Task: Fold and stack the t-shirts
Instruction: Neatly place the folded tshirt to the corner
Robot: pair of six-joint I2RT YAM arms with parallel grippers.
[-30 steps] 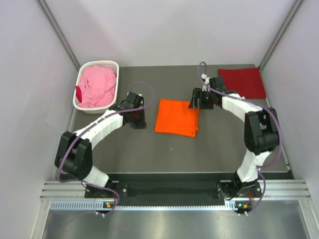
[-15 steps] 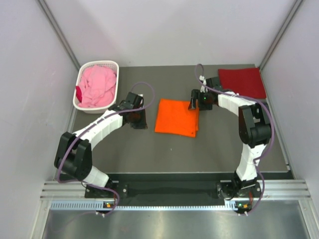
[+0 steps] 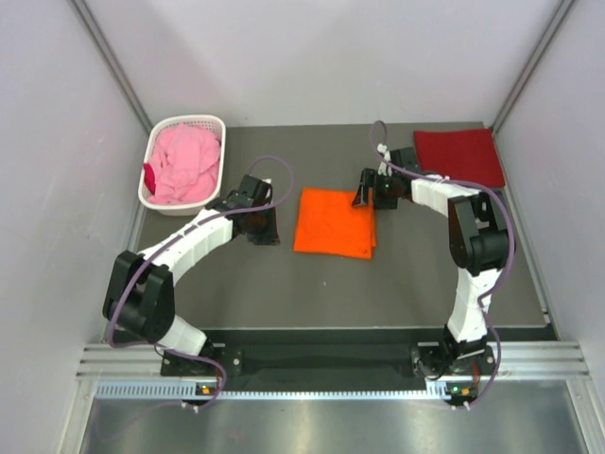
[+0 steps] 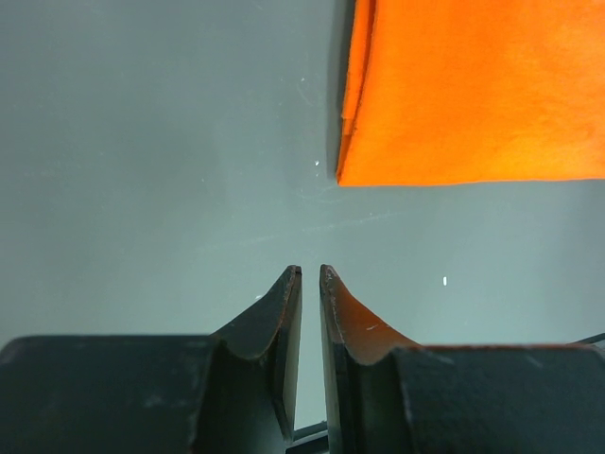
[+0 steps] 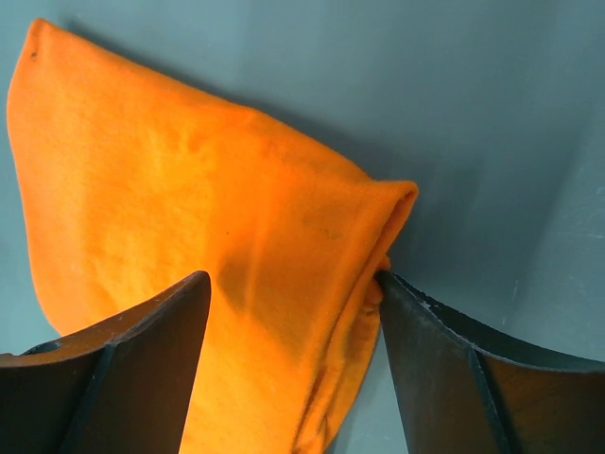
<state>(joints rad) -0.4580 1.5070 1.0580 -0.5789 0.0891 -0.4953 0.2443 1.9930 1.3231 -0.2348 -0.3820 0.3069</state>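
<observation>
A bright orange t-shirt (image 3: 336,222) lies folded into a square in the middle of the table. My right gripper (image 3: 367,197) stands open over its far right corner. In the right wrist view the orange cloth (image 5: 189,189) fills the space between the jaws, and the right finger (image 5: 444,350) touches the folded edge. My left gripper (image 3: 267,232) rests just left of the shirt. Its jaws (image 4: 309,270) stand a narrow slit apart with nothing between them, and the shirt's corner (image 4: 473,95) lies ahead to the right. A dark red t-shirt (image 3: 458,156) lies folded at the back right. A pink t-shirt (image 3: 184,163) is crumpled in the basket.
The white lattice basket (image 3: 189,120) stands at the back left, with a scrap of dark red cloth (image 3: 148,175) at its left side. White walls close in the table on three sides. Both arm bases sit on the rail at the near edge.
The right arm's elbow has swung left and its gripper has edged slightly left over the orange shirt's corner. The left arm has not moved.
</observation>
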